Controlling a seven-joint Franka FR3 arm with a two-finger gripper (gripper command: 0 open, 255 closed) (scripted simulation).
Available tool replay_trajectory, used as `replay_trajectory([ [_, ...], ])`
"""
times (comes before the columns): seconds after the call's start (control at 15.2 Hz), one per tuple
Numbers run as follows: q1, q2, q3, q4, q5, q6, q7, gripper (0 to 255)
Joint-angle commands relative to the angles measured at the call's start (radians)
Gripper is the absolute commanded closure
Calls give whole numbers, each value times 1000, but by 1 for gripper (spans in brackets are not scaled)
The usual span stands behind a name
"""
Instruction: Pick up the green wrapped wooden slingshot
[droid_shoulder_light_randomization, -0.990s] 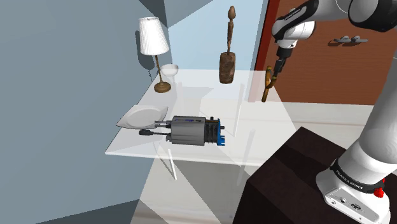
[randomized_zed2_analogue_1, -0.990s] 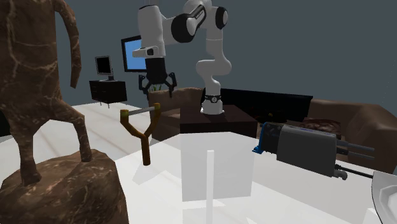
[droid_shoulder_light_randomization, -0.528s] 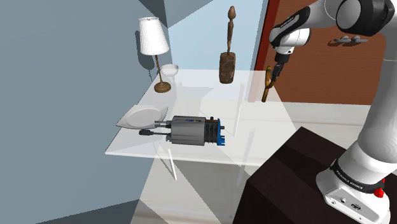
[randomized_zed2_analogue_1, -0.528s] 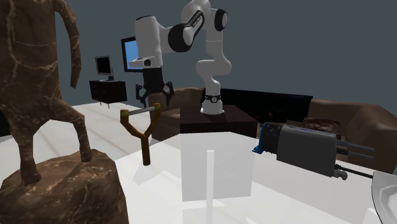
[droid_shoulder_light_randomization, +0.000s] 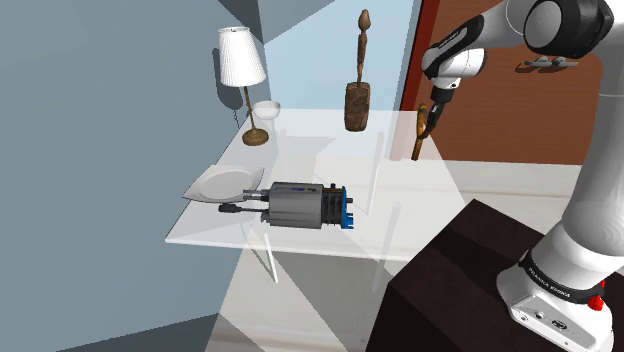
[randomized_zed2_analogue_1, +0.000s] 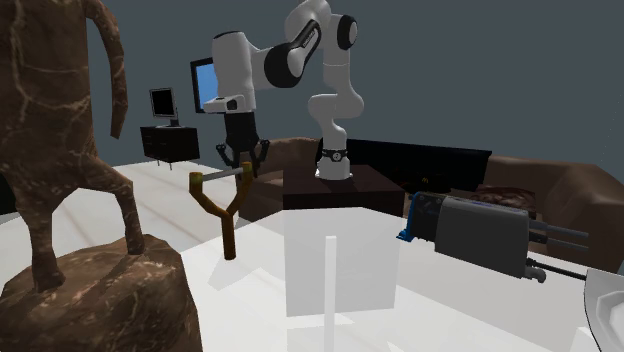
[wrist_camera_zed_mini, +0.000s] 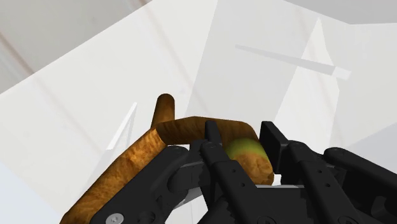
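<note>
Going left to right over the desk (droid_shoulder_light_randomization: 330, 150) in the shoulder view: lamp (droid_shoulder_light_randomization: 242, 75) and bowl (droid_shoulder_light_randomization: 266, 109) at the far left, plate (droid_shoulder_light_randomization: 220, 184) and a grey device (droid_shoulder_light_randomization: 300, 205) nearer the front, a brown statue (droid_shoulder_light_randomization: 357, 100) at the far edge, and then the slingshot (droid_shoulder_light_randomization: 420, 140) standing upright at the far right corner, handle down and fork up. The claw (droid_shoulder_light_randomization: 434, 110) is right on top of that fork. From the wrist cam the fingers (wrist_camera_zed_mini: 213, 137) stand apart with one fork tip, the one with the green wrap (wrist_camera_zed_mini: 243, 149), sitting between them, so I'd call it open and straddling the tip, with nothing held. Looks to me like the step is lining up the grasp; next it'd need to close on that tip and lift straight up so the thing doesn't topple. Hard-to-see bits: I can't tell if either pad is already touching the wood, the handle just pokes out beyond the fork in the wrist cam, and from the side views the slingshot just reads plain brown.
</note>
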Motion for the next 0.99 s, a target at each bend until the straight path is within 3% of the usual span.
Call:
replay_trajectory([
  [0.0, 0, 1, 0, 0, 0, 1, 0, 255],
  [0.26, 0, 0, -1, 0, -1, -1, 0, 255],
  [0.92, 12, -68, -20, 47, -43, -108, 30, 255],
])
